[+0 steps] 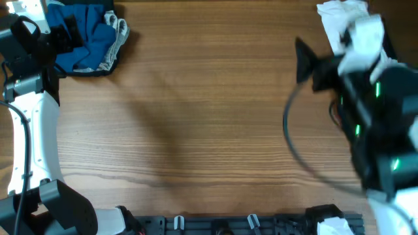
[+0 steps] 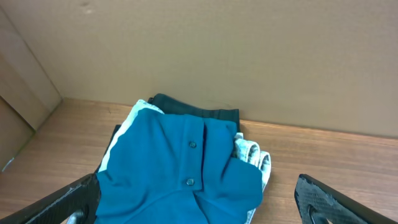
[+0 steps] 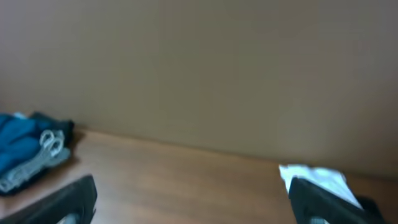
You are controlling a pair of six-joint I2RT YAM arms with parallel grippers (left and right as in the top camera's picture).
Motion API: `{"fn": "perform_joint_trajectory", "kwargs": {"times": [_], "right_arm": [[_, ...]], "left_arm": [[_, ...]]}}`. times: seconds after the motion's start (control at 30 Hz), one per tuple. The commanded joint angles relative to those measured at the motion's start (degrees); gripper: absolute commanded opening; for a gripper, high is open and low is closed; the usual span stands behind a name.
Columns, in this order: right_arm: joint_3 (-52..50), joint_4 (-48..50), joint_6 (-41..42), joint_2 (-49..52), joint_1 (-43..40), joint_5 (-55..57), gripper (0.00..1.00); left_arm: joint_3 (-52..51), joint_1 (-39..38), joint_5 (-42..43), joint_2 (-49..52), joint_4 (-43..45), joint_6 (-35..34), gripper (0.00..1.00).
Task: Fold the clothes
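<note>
A brown wood-grain surface (image 1: pixel 196 117) carries a crumpled white cloth (image 1: pixel 336 16) at its far right corner. At the far left, a pale grey-white striped fabric piece (image 2: pixel 255 155) touches a dark garment (image 2: pixel 186 107). A plain tan wall (image 2: pixel 217 50) stands behind.

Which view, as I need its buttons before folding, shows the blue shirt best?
Left wrist view: the blue shirt fills the lower frame, sharp, two buttons visible. Overhead shows it small and crumpled in the far-left corner. The right wrist view catches a blurred bit at its edge.

A wood-grain table (image 1: pixel 196 117) meets a plain brown board wall (image 2: pixel 217 56) under soft, even light.
</note>
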Motion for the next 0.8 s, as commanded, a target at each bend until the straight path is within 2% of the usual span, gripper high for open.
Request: {"fn": "perform_joint_trajectory", "kwargs": {"times": [0.0, 0.13, 0.27, 0.47, 0.7, 0.77], "right_arm": [[-19.41, 9.53, -0.94, -10.51, -2.71, -5.57, 1.0], [-36.76, 16.15, -0.92, -23.17, -4.24, -5.66, 1.0], [-48.04, 20.13, -0.92, -34.21, -6.03, -5.62, 1.0], [-55.93, 20.5, -1.01, -42.82, -6.16, -5.14, 1.0], [-60.19, 20.87, -0.92, -47.78, -6.16, -4.76, 1.0], [-60.17, 18.08, -0.92, -49.42, -6.14, -4.76, 1.0]], "left_arm": [[-0.15, -0.04, 0.48, 0.28, 0.13, 0.28, 1.0], [-0.15, -0.04, 0.48, 0.28, 0.13, 0.28, 1.0], [-0.15, -0.04, 0.48, 0.28, 0.13, 0.28, 1.0], [-0.15, -0.04, 0.48, 0.28, 0.13, 0.28, 1.0], [-0.15, -0.04, 0.48, 0.28, 0.13, 0.28, 1.0], [-0.15, -0.04, 0.48, 0.28, 0.13, 0.28, 1.0]]}}
